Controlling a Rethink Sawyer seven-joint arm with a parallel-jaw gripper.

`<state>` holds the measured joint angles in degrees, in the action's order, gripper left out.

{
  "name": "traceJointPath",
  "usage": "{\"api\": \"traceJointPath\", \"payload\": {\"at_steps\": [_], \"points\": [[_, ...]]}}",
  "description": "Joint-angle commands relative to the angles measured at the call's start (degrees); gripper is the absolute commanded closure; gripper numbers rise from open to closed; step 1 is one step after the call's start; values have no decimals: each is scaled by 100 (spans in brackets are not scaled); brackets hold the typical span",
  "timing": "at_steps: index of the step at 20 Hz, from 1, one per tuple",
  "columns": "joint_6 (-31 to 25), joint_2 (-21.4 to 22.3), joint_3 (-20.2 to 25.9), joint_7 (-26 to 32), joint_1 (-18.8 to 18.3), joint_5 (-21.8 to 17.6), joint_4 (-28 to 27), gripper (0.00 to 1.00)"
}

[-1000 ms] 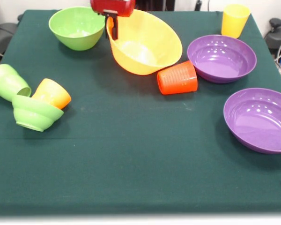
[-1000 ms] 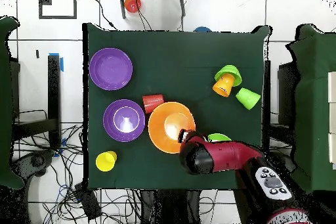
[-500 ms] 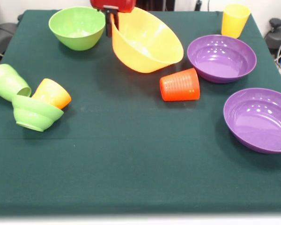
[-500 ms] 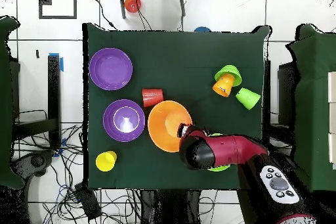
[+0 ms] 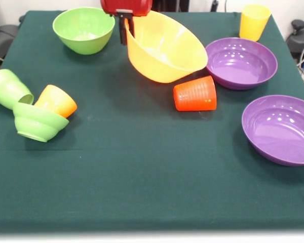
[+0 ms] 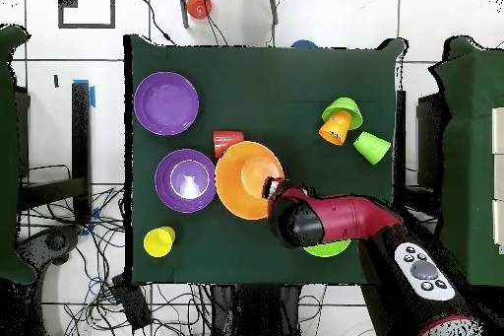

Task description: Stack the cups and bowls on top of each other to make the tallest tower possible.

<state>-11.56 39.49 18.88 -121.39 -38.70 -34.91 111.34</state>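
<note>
My gripper (image 5: 125, 30) is shut on the near-left rim of the large orange-yellow bowl (image 5: 167, 48) and holds it tilted above the cloth; in the overhead view my gripper (image 6: 273, 190) and the bowl (image 6: 246, 176) show mid-table. The bowl's edge hangs over a red cup (image 5: 195, 94) lying on its side. A medium light-green bowl (image 5: 83, 29) stands at the back left. Two purple bowls (image 5: 240, 63) (image 5: 281, 129) stand on the right. A yellow cup (image 5: 254, 21) stands upright at the back right. A small green bowl (image 5: 38, 122), an orange cup (image 5: 55, 100) and a light-green cup (image 5: 9, 88) lie tipped at the left. No blue bowl shows.
A dark green cloth covers the table (image 5: 142, 177). In the overhead view my arm (image 6: 345, 224) covers part of the medium green bowl (image 6: 330, 247). Cables and chairs surround the table.
The orange-yellow bowl has risen and moved to the right in the front view, now overhanging the red cup. The red cup has shifted slightly toward the camera.
</note>
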Motion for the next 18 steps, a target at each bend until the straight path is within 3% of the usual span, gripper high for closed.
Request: {"api": "traceJointPath", "payload": {"at_steps": [1,7,18], "points": [[-655,-483,656,567,-43,24,-893,100],[-1202,-698,767,912,-32,20,-1610,100],[-1405,-1246,1041,1176,-165,-225,-2379,100]]}}
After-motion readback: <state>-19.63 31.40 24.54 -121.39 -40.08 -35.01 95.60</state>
